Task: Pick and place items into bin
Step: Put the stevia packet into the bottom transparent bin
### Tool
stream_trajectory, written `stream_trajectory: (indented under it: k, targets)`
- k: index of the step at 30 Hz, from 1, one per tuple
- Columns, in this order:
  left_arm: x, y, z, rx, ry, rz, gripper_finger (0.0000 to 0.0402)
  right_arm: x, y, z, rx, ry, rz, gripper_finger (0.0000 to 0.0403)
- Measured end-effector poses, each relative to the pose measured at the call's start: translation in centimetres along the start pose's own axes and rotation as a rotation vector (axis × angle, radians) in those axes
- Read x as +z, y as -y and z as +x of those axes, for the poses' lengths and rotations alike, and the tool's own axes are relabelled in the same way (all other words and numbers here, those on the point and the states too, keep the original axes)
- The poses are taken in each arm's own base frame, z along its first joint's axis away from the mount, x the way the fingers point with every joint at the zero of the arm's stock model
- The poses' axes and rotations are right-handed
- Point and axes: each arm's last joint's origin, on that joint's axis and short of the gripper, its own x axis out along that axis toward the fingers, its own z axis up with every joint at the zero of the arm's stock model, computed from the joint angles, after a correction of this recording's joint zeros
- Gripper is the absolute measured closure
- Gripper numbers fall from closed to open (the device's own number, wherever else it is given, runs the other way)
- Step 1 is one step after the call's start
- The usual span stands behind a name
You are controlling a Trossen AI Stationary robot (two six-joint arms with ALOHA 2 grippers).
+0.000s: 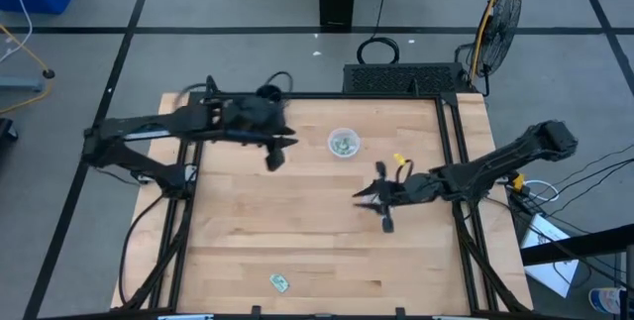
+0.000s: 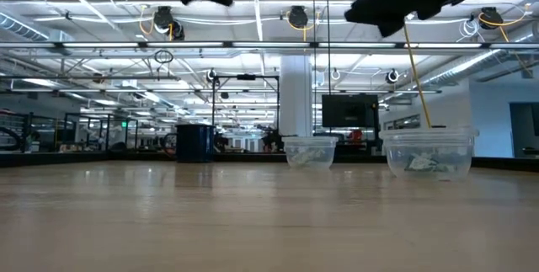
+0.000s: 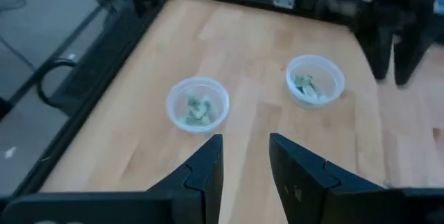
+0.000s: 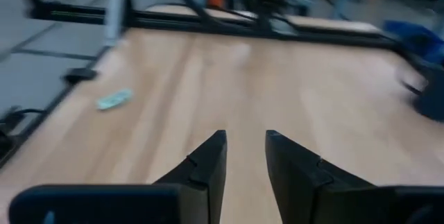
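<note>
- Wooden table [image 1: 297, 231]: a light butcher-block top inside a dark frame, both arms raised above it.
- Left gripper [image 1: 274, 152]: hangs over the table's left half, towards the far edge, clear of the wood. In the left wrist view its two fingers [image 3: 208, 172] stand apart with a gap between them and nothing held.
- Right gripper [image 1: 381, 201]: sits over the table's right-centre, also off the surface. In the right wrist view its fingers [image 4: 208, 165] are parted and carry nothing.
- Clear round bin [image 1: 343, 144]: stands near the far edge at the table's middle, between the two grippers, with green-and-white packets [image 3: 196, 109] lying inside.
- Second clear tub [image 3: 316, 82]: shows in the left wrist view beside the first, apart from it, also holding packets; the high view hides it under the right arm.
- Loose packet [image 1: 279, 281]: lies flat on the bare wood near the front edge, well apart from both grippers and both tubs; the right wrist view shows it too [image 4: 113, 99].
</note>
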Motion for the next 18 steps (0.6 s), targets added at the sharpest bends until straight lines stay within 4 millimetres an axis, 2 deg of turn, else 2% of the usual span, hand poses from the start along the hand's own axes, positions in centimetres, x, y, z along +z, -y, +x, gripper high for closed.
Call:
stream_trajectory:
  k: [2,6,12,18]
  targets:
    - [-0.3,0.4,-1.7,0.033,0.004,-0.001,0.0277,-0.3,-0.6,1.6,0.085,0.045,-0.027,0.0297]
    - [-1.0,1.1,-3.3,0.113,-0.008,-0.022,0.0277,-0.2,-2.0,5.0,0.237,0.105,-0.073,0.0266]
    - [-1.3,1.6,-4.1,0.165,-0.005,-0.032,0.0277,0.4,-4.7,11.9,0.275,0.032,-0.118,0.0225]
    - [-1.4,2.0,-4.1,0.154,-0.003,-0.046,0.0277,0.2,-7.2,18.1,0.287,-0.107,-0.065,0.0224]
